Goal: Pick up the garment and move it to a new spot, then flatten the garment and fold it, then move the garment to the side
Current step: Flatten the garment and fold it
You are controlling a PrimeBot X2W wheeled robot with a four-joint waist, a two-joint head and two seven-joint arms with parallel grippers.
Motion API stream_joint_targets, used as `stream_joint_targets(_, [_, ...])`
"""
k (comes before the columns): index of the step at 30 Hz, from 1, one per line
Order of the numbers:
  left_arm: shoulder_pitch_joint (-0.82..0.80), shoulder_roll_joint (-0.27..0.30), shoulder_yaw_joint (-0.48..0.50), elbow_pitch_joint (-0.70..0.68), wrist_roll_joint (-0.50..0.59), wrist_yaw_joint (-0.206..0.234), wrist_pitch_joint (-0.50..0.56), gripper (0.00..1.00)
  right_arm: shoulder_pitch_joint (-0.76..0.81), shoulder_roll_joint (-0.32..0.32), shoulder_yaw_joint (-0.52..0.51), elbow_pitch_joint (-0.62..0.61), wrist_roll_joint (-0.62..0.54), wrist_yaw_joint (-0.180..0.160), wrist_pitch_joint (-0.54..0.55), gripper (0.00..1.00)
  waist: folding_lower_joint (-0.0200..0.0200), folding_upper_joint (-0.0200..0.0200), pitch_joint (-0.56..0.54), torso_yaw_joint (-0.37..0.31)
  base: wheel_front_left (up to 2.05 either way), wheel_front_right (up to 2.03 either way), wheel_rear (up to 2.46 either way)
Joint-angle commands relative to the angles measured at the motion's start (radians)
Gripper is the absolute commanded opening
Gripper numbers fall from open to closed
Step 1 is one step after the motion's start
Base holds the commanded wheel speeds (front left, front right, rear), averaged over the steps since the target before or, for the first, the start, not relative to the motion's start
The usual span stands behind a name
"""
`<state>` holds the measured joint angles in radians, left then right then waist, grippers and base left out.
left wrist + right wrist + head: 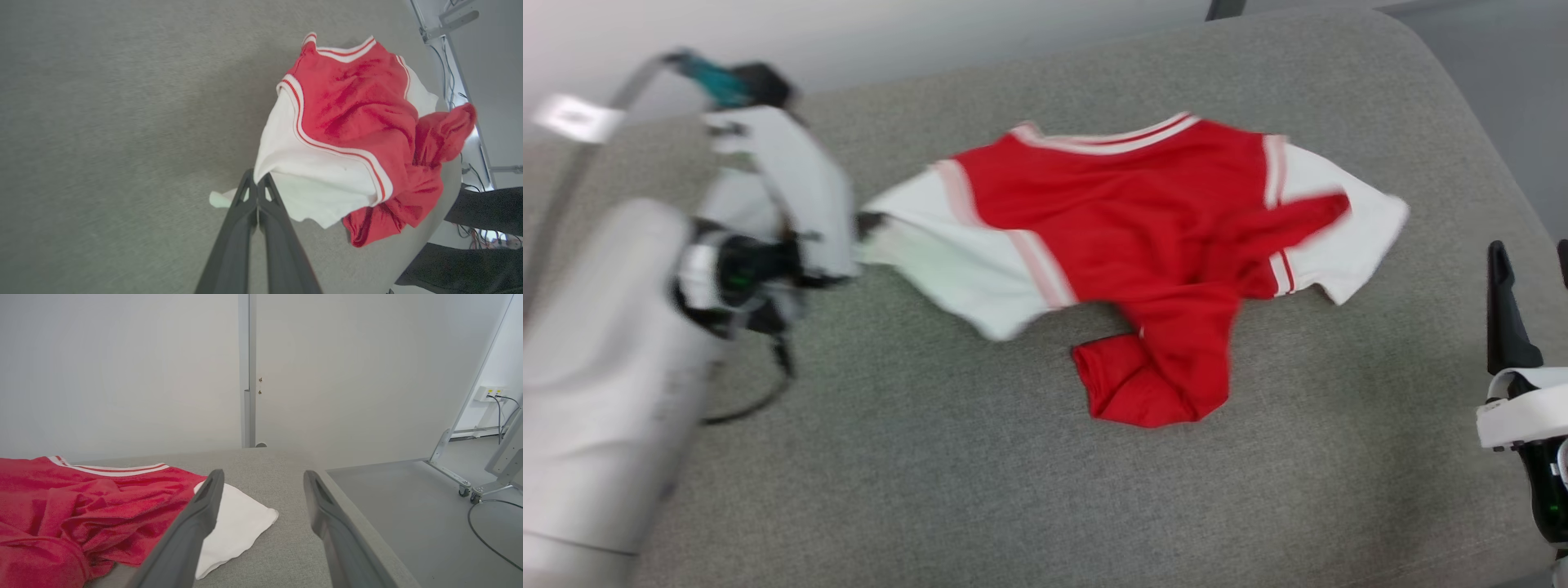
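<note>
On grey cushion (pixel 931 490), left jaws pinch crumpled red garment (pixel 1143 212) by white sleeve (pixel 947 253); right jaws gape.

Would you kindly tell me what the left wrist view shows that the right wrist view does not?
Left wrist view: the left gripper shut on the jersey's white sleeve. Right wrist view: the open, empty right gripper, a white wall and a wheeled frame on the floor. Both: the crumpled jersey on the grey cushion.

Probably a lab; bare walls (pixel 122 367), wheeled frames (pixel 446 456), loose cables (pixel 499 416).
</note>
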<state>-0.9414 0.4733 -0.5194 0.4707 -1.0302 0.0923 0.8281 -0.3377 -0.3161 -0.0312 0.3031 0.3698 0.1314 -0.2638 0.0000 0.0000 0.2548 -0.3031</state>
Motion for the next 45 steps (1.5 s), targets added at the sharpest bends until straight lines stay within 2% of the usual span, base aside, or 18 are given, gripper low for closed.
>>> stream_joint_targets(1, [0.004,0.016,0.013,-0.004,0.006,0.017,-0.002,0.0,-0.008,-0.006,0.005,-0.002,0.009,-0.002,0.0,1.0,0.0,0.0,0.005,0.005,0.0,0.0,0.0])
stream_joint_targets(6, [-0.003,0.119,0.044,0.025,0.031,0.077,0.014,0.0,-0.016,-0.019,0.034,0.0,0.018,-0.002,0.0,1.0,0.0,0.0,0.02,-0.001,0.0,0.0,0.0])
stream_joint_targets(13, [0.04,0.209,0.02,0.066,0.101,0.088,-0.015,0.0,-0.019,-0.042,0.06,0.007,0.027,-0.001,0.002,1.0,0.0,0.0,0.035,-0.002,0.0,0.0,0.0])
stream_joint_targets(17, [0.05,0.221,-0.01,0.077,0.161,0.082,-0.086,0.0,-0.029,-0.061,0.075,0.004,0.028,-0.001,0.008,1.0,0.0,0.0,0.041,0.017,0.0,0.0,0.0])
stream_joint_targets(20, [0.053,0.208,-0.011,0.092,0.169,0.08,-0.125,0.0,-0.034,-0.069,0.089,0.0,0.03,-0.001,0.015,1.0,0.0,0.0,0.043,0.033,0.0,0.0,0.0])
stream_joint_targets(21, [0.05,0.194,-0.004,0.108,0.17,0.074,-0.167,0.0,-0.042,-0.08,0.101,-0.007,0.03,-0.002,0.025,1.0,0.0,0.0,0.043,0.05,0.0,0.0,0.0])
stream_joint_targets(22, [0.048,0.185,-0.002,0.117,0.17,0.068,-0.189,0.13,-0.045,-0.086,0.109,-0.011,0.03,-0.001,0.029,1.0,0.0,0.0,0.043,0.059,0.0,0.0,0.0])
stream_joint_targets(23, [0.047,0.175,-0.001,0.125,0.172,0.065,-0.21,0.72,-0.047,-0.091,0.119,-0.014,0.031,-0.002,0.035,1.0,0.0,0.0,0.042,0.068,0.0,0.0,0.0])
stream_joint_targets(24, [0.046,0.165,0.0,0.133,0.174,0.059,-0.23,1.0,-0.048,-0.098,0.127,-0.017,0.032,-0.002,0.041,1.0,0.0,0.0,0.04,0.079,0.0,0.0,0.0])
stream_joint_targets(31, [0.089,0.121,-0.01,0.12,0.219,0.007,-0.452,1.0,-0.089,-0.176,0.233,-0.033,0.037,-0.001,0.116,1.0,0.0,0.0,0.032,0.164,0.0,0.0,0.0])
stream_joint_targets(36, [0.148,0.067,0.008,0.052,0.23,0.008,-0.643,1.0,-0.149,-0.254,0.328,-0.024,0.054,-0.002,0.186,1.0,0.0,0.0,0.041,0.227,0.0,0.0,0.0])
stream_joint_targets(39, [0.203,0.026,0.003,-0.012,0.259,0.018,-0.784,1.0,-0.21,-0.32,0.396,0.004,0.095,-0.002,0.251,1.0,0.0,0.0,0.057,0.278,0.0,0.0,0.0])
stream_joint_targets(45, [0.306,-0.048,-0.022,-0.143,0.35,0.093,-1.024,1.0,-0.384,-0.455,0.519,0.063,0.222,-0.002,0.41,1.0,0.0,0.0,0.126,0.377,0.0,0.0,0.0])
